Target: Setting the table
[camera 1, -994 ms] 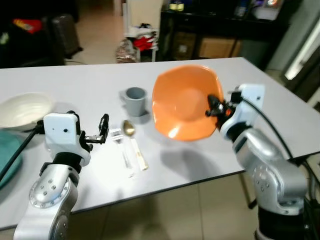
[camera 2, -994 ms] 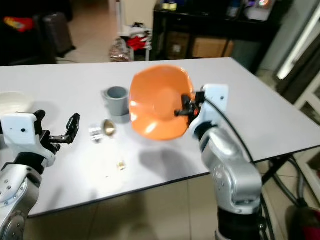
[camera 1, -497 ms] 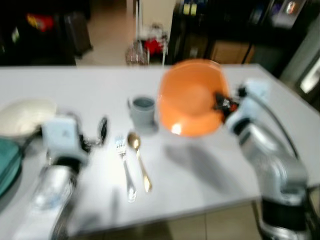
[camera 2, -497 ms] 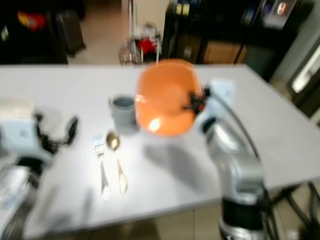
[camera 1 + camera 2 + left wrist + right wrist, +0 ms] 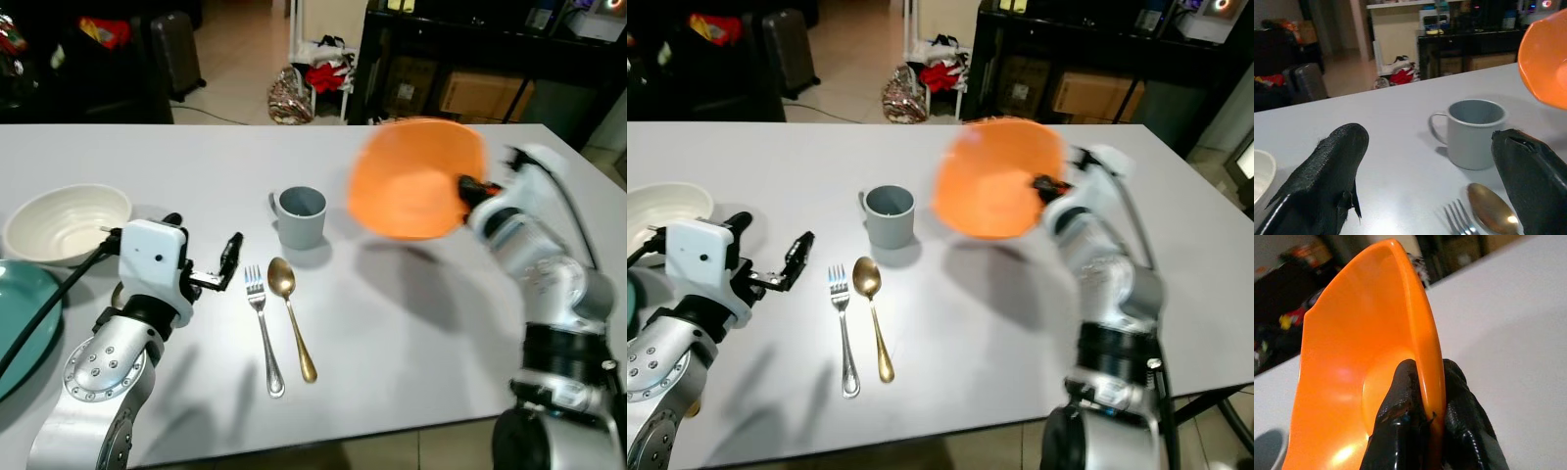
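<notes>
My right gripper (image 5: 468, 188) is shut on the rim of an orange bowl (image 5: 411, 176), which hangs tilted above the grey table (image 5: 411, 323), right of a grey mug (image 5: 299, 215). The right wrist view has black fingers (image 5: 1400, 416) pinching that orange bowl (image 5: 1352, 382). A fork (image 5: 263, 323) and a gold spoon (image 5: 291, 315) lie side by side in front of the mug. My left gripper (image 5: 211, 271) is open just left of the fork with nothing between its fingers. In the left wrist view the mug (image 5: 1471, 132) stands beyond the left fingertips (image 5: 1332, 171).
A white bowl (image 5: 64, 223) sits at the far left, with a teal plate (image 5: 20, 323) in front of it at the table's left edge. Dark furniture, boxes and bags stand on the floor beyond the table.
The camera has shifted and its blur has cleared. My right gripper has carried the orange bowl to the right, away from the mug. The left gripper is still open.
</notes>
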Robot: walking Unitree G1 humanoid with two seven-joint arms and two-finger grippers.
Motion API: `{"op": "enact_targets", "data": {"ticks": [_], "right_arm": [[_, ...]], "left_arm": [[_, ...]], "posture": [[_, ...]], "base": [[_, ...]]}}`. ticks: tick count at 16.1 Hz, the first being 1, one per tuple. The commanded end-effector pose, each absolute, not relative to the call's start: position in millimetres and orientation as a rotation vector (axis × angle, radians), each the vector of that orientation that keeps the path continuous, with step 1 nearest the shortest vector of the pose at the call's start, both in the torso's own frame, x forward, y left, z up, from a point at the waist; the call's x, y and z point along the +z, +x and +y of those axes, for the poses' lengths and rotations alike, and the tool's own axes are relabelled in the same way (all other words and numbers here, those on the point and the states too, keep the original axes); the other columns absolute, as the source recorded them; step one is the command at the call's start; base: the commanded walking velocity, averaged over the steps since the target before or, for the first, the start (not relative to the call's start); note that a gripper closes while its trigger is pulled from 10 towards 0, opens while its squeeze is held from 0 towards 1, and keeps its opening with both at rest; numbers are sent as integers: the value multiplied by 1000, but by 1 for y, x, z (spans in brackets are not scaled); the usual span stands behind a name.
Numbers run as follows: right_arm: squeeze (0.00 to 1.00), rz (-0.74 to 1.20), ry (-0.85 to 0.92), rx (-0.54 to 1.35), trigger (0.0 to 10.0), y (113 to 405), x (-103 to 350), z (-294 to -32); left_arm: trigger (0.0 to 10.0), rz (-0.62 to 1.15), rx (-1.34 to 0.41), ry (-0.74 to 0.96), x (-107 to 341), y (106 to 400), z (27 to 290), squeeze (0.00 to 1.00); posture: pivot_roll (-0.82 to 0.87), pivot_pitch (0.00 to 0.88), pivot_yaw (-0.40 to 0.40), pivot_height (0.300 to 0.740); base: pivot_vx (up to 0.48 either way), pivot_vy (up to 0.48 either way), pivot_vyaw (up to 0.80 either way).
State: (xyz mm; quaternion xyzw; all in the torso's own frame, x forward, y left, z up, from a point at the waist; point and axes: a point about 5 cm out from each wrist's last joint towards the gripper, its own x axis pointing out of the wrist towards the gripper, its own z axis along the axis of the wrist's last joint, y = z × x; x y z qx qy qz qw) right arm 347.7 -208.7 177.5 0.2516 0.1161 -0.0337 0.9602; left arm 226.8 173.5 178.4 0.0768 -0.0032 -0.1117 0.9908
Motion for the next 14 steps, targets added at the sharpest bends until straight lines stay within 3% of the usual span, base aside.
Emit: {"op": "enact_targets", "data": {"ticks": [1,6,14], "right_arm": [[0,202,571,-89,10000,353,182,-217],[0,299,765,-58,10000,381,154,-205],[0,388,773,-81,10000,391,137,-189]], "left_arm": [[10000,-18,-263,149,181,228,171,0],[10000,69,-530,181,170,221,151,0],[10000,108,-544,225,165,216,154,0]], "posture": [[32,0,-33,740],[55,0,-18,740],[87,0,-43,740]], "base": [[0,0,0],[0,0,0],[0,0,0]]}}
